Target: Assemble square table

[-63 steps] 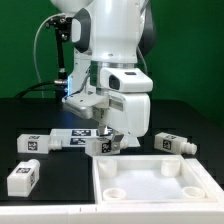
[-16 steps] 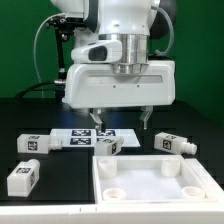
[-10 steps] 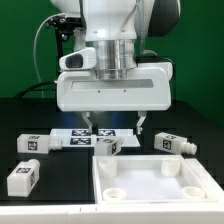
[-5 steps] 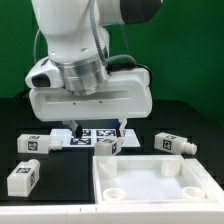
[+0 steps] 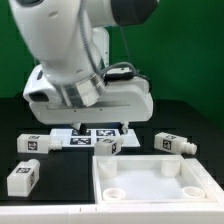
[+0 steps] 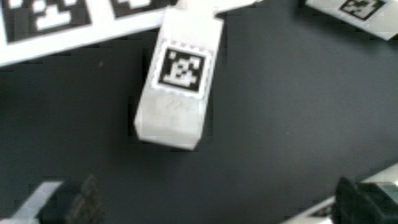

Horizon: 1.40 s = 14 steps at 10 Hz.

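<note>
The square table top [image 5: 150, 178] lies flat at the front on the exterior view's right, its round corner sockets facing up. Several white tagged legs lie on the black table: one [image 5: 108, 145] just behind the top, one [image 5: 175, 144] further right, and two on the left [image 5: 32, 143] [image 5: 22, 178]. My gripper [image 5: 100, 128] hangs low over the marker board, just behind the middle leg. In the wrist view that leg [image 6: 178, 85] lies ahead of my gripper [image 6: 217, 205]. Its dark fingertips [image 6: 71, 200] stand wide apart with only black table between them.
The marker board [image 5: 80, 136] lies flat behind the legs and shows in the wrist view too [image 6: 71, 25]. Another leg's corner [image 6: 365, 10] sits at that picture's edge. The big white arm body fills the space above the board. A green wall stands behind.
The arm has swung toward the exterior view's left and turned, and the gripper has risen over the marker board. The jaws opened wider. The middle leg has turned; no other leg or the top has moved.
</note>
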Motion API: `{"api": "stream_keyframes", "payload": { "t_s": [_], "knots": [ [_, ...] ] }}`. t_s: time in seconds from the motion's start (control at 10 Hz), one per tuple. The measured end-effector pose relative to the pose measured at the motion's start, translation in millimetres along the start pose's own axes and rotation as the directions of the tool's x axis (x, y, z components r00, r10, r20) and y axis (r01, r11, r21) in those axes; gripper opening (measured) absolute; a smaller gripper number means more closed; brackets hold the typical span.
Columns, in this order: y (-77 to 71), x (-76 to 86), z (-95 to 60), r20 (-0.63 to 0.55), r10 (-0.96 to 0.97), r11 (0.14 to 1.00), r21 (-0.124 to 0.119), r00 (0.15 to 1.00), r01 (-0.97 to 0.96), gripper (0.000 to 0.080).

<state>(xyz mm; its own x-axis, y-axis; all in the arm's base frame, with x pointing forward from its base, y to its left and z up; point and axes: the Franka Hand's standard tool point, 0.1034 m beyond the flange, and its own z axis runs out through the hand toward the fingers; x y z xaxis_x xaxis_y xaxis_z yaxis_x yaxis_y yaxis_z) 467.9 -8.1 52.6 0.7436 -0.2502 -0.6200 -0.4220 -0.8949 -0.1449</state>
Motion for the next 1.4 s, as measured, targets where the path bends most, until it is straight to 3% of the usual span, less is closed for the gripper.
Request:
{"api": "stream_keyframes", "payload": {
  "t_s": [0.3,0.4,0.5,0.6,1.1,1.4],
  "knots": [
    [-0.9,2.8,0.4,-0.015,-0.009,1.0,-0.008,1.0,0.009,0.0649],
    [-0.3,0.7,4.0,0.002,0.02,1.0,0.008,1.0,-0.02,0.0649],
    [6.1,-6.2,16.5,0.088,0.098,0.993,0.052,0.991,-0.102,0.0649],
    [11.5,-7.4,18.7,0.163,0.131,0.986,0.076,0.978,-0.145,0.0649],
    [9.2,-5.0,19.7,0.178,0.128,0.987,0.074,0.976,-0.143,0.0649],
    [15.4,-10.3,35.3,0.302,0.154,0.979,0.085,0.941,-0.188,0.0649]
  ]
}}
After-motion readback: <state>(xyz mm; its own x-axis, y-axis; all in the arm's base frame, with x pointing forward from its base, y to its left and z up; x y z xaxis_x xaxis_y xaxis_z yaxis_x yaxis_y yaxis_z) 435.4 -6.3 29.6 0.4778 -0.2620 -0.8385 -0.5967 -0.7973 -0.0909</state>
